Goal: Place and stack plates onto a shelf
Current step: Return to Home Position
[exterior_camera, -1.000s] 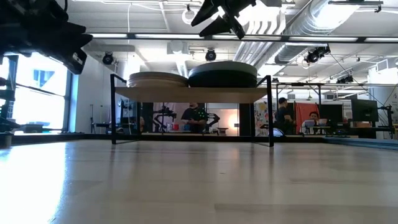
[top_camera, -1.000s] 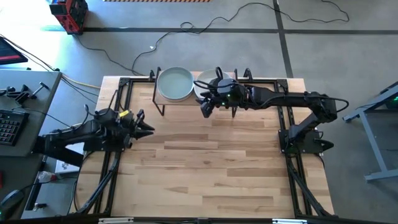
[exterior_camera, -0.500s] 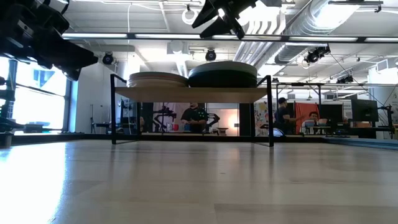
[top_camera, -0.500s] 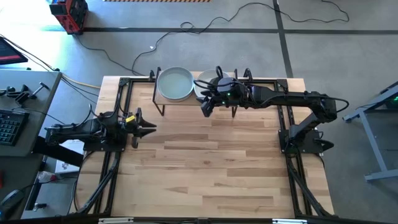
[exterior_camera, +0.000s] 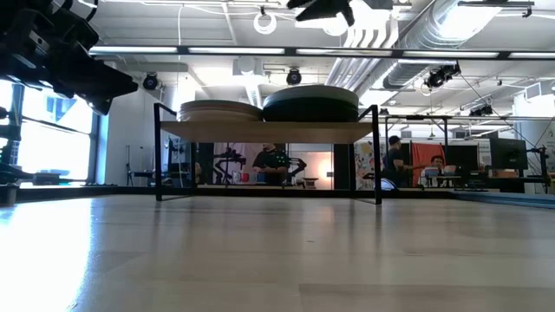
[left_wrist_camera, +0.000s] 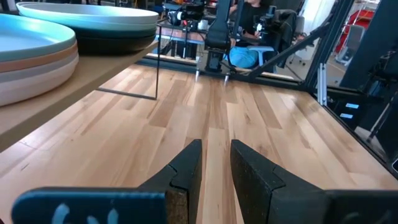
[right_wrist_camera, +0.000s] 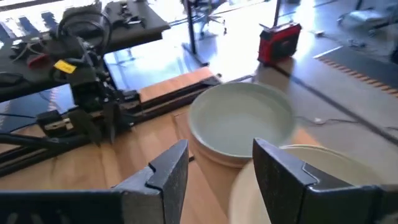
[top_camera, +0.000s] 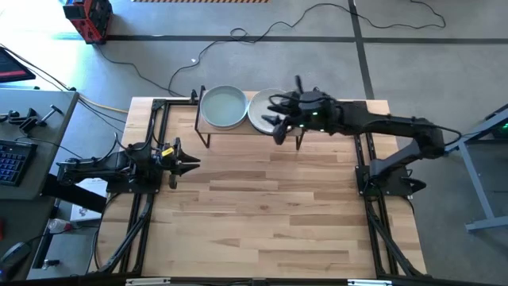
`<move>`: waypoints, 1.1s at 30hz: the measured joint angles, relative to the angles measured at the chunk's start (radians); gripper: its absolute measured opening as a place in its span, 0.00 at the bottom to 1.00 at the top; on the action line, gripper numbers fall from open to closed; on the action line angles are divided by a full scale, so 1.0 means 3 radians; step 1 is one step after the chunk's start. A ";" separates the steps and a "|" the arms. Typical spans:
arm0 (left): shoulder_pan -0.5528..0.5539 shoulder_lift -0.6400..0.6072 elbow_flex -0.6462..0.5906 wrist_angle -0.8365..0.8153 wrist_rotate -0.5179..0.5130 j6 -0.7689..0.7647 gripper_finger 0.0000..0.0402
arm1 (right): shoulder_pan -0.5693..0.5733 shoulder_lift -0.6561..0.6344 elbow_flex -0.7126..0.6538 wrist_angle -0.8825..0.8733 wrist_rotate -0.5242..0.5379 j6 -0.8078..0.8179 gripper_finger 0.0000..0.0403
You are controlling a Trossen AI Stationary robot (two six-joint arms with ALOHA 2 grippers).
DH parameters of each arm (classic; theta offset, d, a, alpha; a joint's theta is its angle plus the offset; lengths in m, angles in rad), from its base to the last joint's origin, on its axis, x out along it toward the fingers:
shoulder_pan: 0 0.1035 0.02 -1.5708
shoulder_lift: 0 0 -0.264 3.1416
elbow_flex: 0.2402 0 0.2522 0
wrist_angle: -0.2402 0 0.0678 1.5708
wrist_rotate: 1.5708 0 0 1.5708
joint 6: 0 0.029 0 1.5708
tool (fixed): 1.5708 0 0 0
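High view: the shelf point(top_camera: 247, 127) stands at the table's point(top_camera: 270, 214) 12 o'clock with two stacks of plates, topped by a pale plate point(top_camera: 223, 107) and a whitish plate point(top_camera: 260, 111). The right gripper point(top_camera: 278, 129), fingers spread, hovers high over the whitish plate's 4 o'clock rim. The left gripper point(top_camera: 189, 163), fingers narrowly apart, waits at 9 o'clock.

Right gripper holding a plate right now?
No. The right gripper is open with nothing in it, hovering over the whitish plate.
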 joint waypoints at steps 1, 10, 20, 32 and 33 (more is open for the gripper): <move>0.0000 0.0000 0.0000 0.0000 0.0000 -0.0001 0.18 | 0.0001 -0.0073 0.0000 -0.0061 0.0053 -0.0021 0.40; 0.0001 0.0000 0.0000 0.0000 0.0000 0.0000 0.18 | 0.0004 -0.0796 0.0000 -0.1029 0.0390 -0.0061 0.40; 0.0001 0.0000 0.0000 -0.0001 0.0001 0.0001 0.18 | 0.0004 -0.1928 -0.1166 -0.0499 0.0041 -0.0066 0.40; 0.0001 0.0000 0.0000 -0.0001 0.0001 0.0001 0.18 | 0.0005 -0.3443 -0.2589 -0.0001 -0.0320 0.0127 0.40; 0.0001 0.0000 0.0001 0.0000 0.0001 0.0001 0.18 | 0.0005 -0.3533 -0.2682 0.0005 -0.0346 0.0116 0.40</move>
